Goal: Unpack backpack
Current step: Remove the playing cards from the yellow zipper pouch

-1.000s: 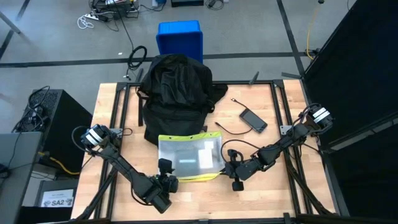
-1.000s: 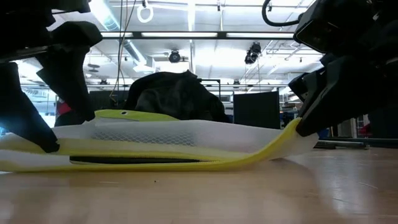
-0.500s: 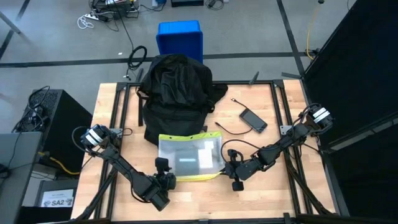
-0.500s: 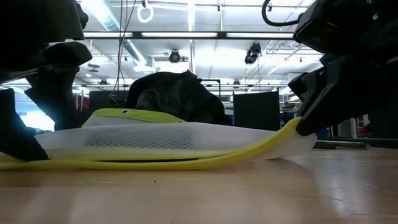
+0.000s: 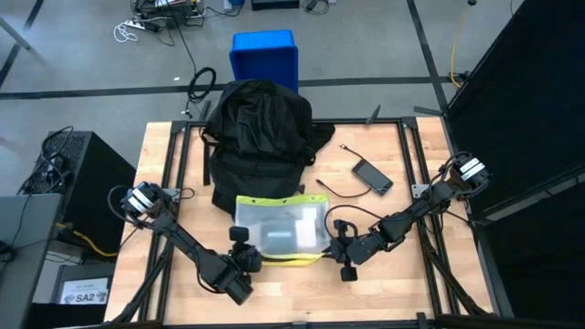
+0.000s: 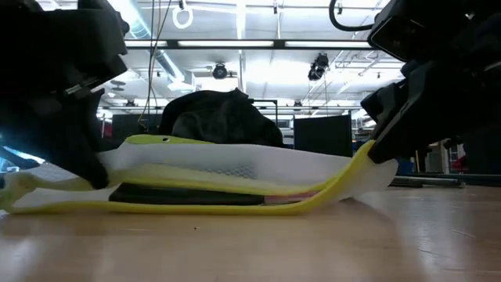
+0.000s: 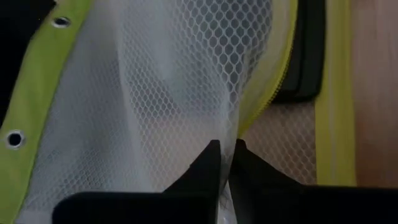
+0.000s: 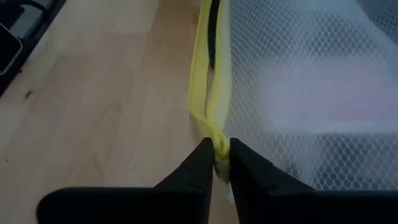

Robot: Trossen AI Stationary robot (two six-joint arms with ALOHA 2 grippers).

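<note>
Two grippers clamp the mesh pouch (image 5: 280, 228): left gripper (image 7: 224, 163) pinches white netting, right gripper (image 8: 217, 157) pinches the yellow zipper edge. The backpack (image 5: 257, 142) sits just beyond the pouch, away from both. Judged soft, limp, light; grasp fabric folds or straps.

The backpack (image 5: 258, 137) lies at the counter's (image 5: 384, 292) far edge, near the middle. A pouch (image 5: 280, 229) lies on the counter just in front of it. The left gripper (image 5: 248, 257) is at the pouch's near left corner, the right gripper (image 5: 335, 247) at its right edge. A phone (image 5: 372, 175) and a cable (image 5: 336, 189) lie right of the backpack. A bin (image 5: 264, 57) stands on the floor beyond the far edge.
</note>
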